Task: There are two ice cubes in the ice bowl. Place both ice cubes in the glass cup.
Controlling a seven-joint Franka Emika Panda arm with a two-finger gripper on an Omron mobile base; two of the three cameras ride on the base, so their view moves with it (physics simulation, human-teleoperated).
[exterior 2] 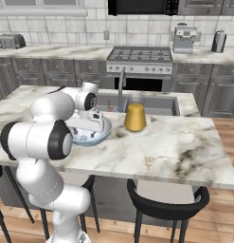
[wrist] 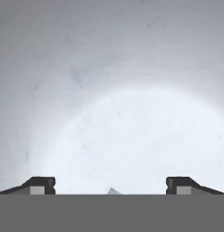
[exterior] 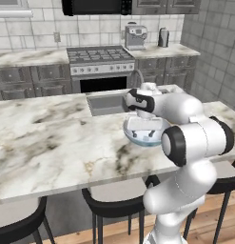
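Observation:
The ice bowl (exterior: 138,140) (exterior 2: 102,133), pale blue outside and white-grey inside, stands on the marble island just in front of the sink. My gripper (exterior: 143,130) (exterior 2: 90,125) points down into it, with the white hand just above the rim. In the hand view the bowl's pale inside (wrist: 113,90) lies close ahead. My gripper (wrist: 111,186) is open, its dark fingertips (wrist: 41,184) wide apart. A small pale corner of an ice cube (wrist: 113,191) shows between them at the bottom edge, untouched. The glass cup is right of the bowl.
The yellow-gold glass cup stands on the island right of the bowl. The sink (exterior: 107,104) (exterior 2: 154,102) with its faucet (exterior 2: 121,88) lies just behind. Black stools (exterior 2: 166,201) line the near edge of the island. The stove is on the far counter.

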